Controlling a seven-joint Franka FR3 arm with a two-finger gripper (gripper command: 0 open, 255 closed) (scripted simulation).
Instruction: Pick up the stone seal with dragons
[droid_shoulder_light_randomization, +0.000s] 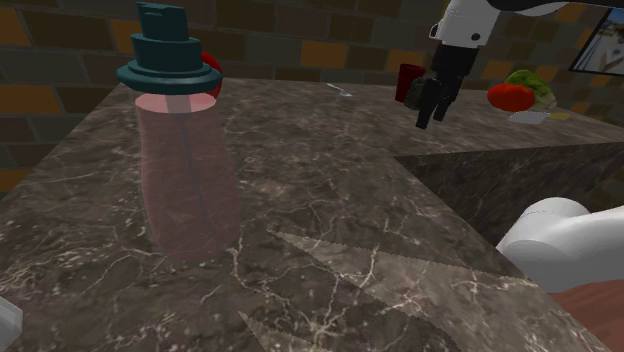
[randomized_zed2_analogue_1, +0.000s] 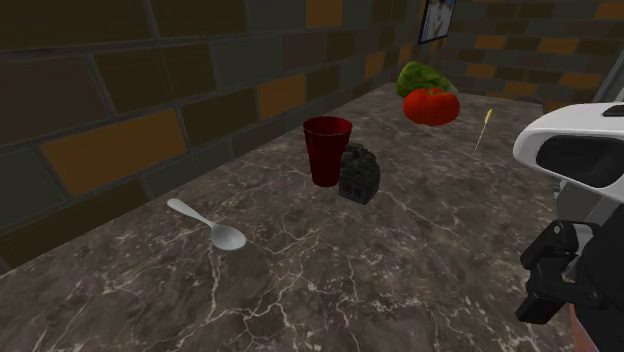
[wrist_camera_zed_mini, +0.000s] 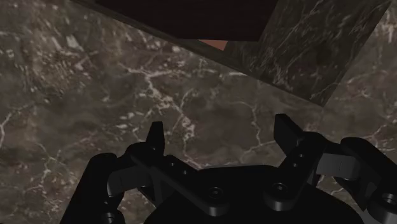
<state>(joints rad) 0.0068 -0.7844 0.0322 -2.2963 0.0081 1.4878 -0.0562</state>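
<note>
White glossy arm (droid_shoulder_light_randomization: 468, 22) w/ dark joints; all-black jaws, round screws on blk linkage.

I am logging a dark marble counter (droid_shoulder_light_randomization: 330, 210) running along a brick wall (randomized_zed2_analogue_1: 100, 150). A pink see-through bottle (droid_shoulder_light_randomization: 188, 170) with a teal cap is standing upright at the shoulder view's left. A spoon (randomized_zed2_analogue_1: 207, 226) is lying flat, well apart from a red cup (randomized_zed2_analogue_1: 327, 150) standing upright. Further along, a tomato (randomized_zed2_analogue_1: 431, 106) is sitting against some greens (randomized_zed2_analogue_1: 420, 75). A framed picture (randomized_zed2_analogue_1: 437, 20) is hanging on the wall.
</note>
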